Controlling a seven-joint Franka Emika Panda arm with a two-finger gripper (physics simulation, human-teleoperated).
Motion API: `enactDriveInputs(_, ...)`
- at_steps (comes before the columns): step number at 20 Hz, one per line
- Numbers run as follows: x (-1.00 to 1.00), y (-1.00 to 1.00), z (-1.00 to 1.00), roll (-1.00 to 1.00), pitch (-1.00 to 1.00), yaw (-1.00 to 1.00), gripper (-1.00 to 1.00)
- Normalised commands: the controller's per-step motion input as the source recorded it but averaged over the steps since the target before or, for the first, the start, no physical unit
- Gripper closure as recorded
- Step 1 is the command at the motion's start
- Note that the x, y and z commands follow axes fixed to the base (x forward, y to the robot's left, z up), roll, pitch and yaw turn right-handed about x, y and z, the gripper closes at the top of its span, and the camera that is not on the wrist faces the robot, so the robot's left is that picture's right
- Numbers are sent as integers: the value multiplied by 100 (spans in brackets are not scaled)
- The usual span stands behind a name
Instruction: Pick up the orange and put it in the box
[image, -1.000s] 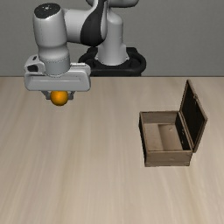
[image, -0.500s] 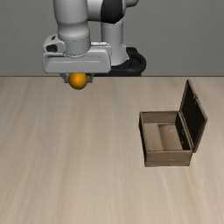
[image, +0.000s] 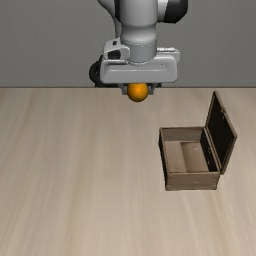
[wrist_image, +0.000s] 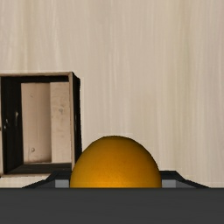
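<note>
Wood table below, arm upright w/ gripper pointing down, holding orange, prob. well short of box.

The exterior view overlooks the bench from the front and above. The wrist view looks down, close. Both show the box and the orange.

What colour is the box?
The box is dark brown outside, pale tan inside; wrist view best.

Orange: round, glossy, evenly coloured. I hold it clamped between the fingers of my gripper, clear of the table, at upper centre of the exterior view. Box: dark wood with a paler inside, resting on the table at centre right, lid raised along its right side, well apart from the orange.
</note>
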Motion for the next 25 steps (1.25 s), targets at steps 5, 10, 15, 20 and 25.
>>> enactDriveInputs(5,0,100,0,0,0,0,100)
enactDriveInputs(10,0,100,0,0,0,0,100)
enactDriveInputs(15,0,40,0,0,0,0,-100)
enactDriveInputs(20,0,0,0,0,0,0,-100)
enactDriveInputs(25,0,0,0,0,0,0,-100)
